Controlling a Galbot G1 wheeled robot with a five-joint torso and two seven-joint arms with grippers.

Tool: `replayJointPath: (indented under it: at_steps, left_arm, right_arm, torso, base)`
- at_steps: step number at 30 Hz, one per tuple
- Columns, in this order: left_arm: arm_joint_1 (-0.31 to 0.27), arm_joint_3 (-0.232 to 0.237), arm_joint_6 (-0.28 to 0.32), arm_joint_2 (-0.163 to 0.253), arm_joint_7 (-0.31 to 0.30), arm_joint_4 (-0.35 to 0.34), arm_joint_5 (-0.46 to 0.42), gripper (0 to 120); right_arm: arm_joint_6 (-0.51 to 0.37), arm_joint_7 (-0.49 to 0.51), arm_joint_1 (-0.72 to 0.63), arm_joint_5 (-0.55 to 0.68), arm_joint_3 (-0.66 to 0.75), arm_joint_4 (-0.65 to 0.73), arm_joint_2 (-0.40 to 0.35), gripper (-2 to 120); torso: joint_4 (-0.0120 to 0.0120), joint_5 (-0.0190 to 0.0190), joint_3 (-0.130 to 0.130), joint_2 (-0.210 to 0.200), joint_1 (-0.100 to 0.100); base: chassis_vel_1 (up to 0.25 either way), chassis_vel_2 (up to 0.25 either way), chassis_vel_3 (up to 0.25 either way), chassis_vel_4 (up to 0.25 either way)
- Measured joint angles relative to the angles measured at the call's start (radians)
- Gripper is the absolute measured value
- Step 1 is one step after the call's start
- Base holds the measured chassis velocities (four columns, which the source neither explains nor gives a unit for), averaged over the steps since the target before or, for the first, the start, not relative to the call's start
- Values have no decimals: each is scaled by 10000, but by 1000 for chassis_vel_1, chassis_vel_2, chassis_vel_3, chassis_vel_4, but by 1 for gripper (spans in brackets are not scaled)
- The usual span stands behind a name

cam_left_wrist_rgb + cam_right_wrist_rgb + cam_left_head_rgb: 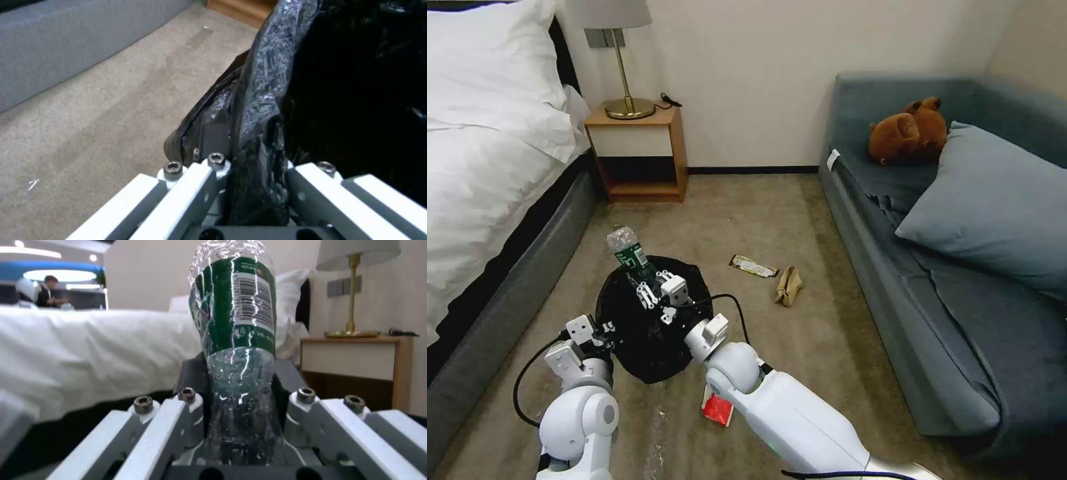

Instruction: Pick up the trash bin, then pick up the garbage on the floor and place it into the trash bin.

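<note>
Above the trash bin, the right gripper is clamping the bottle, its long axis tilting up and away over the bin's mouth; the left gripper is pinching the bin's bag-lined rim, holding it directly beneath.

One bin, two grippers — left, right. Four bits of garbage: one bottle, one wrapper, one paper, one packet — plus one teddy.
</note>
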Motion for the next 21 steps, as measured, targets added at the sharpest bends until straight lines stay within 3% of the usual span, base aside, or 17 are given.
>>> replayJointPath:
  at_steps: [11, 14, 21]
  left_arm:
    - [-55, 52, 0, -48, -23, 0, -35, 1]
    - [-57, 84, 0, -57, -31, 20, -42, 1]
    - [-122, 82, 21, -29, -55, 19, -68, 1]
  right_arm:
    - [-115, 18, -435, -646, 72, 167, -235, 50]
    - [-117, -182, -534, -746, 151, 188, -345, 68]
    - [-144, -349, -612, -782, 269, 258, -426, 88]
  torso:
    - [-1, 0, 0, 0, 0]
    - [-1, 0, 0, -1, 0]
    - [-1, 1, 0, -1, 0]
  base:
    - [0, 0, 0, 0]
    - [0, 0, 0, 0]
    - [0, 0, 0, 0]
